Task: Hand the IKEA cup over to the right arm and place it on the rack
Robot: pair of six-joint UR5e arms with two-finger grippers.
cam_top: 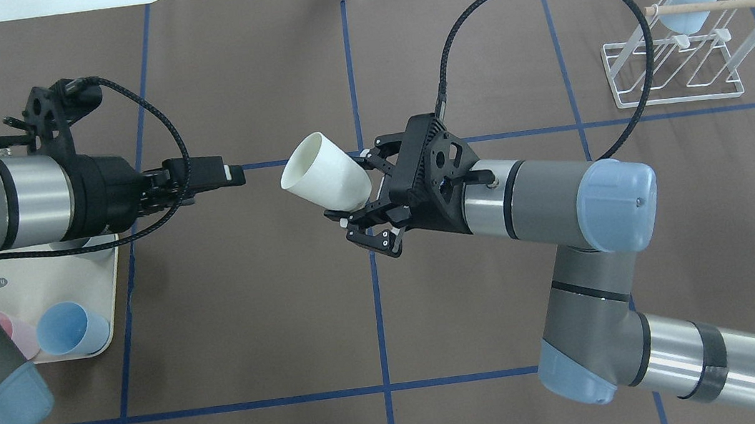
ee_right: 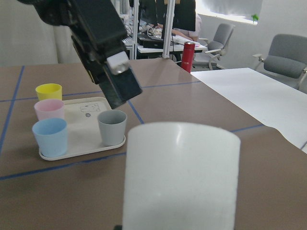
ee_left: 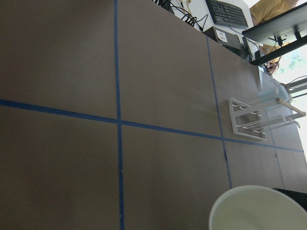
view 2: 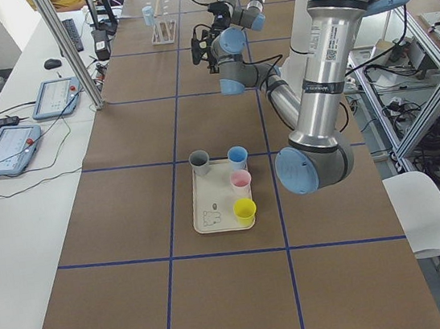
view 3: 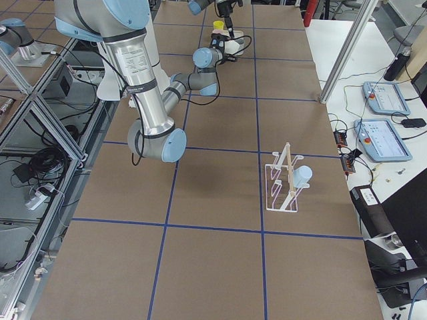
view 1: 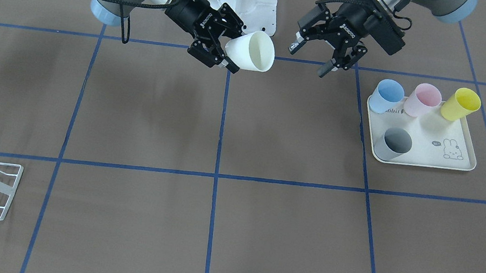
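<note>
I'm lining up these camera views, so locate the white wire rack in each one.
Front-facing: rack in the bottom left corner, partly cut off.
Overhead: top right.
Exterior left: far end, top centre-left.
Exterior right: right of centre, mid-table.
Left wrist: right edge, mid-height.
Right wrist: not in view.
Shared landmark: the pale-blue cup on it.

White cup tilted in right pincer, midair; wire rack well apart
</note>
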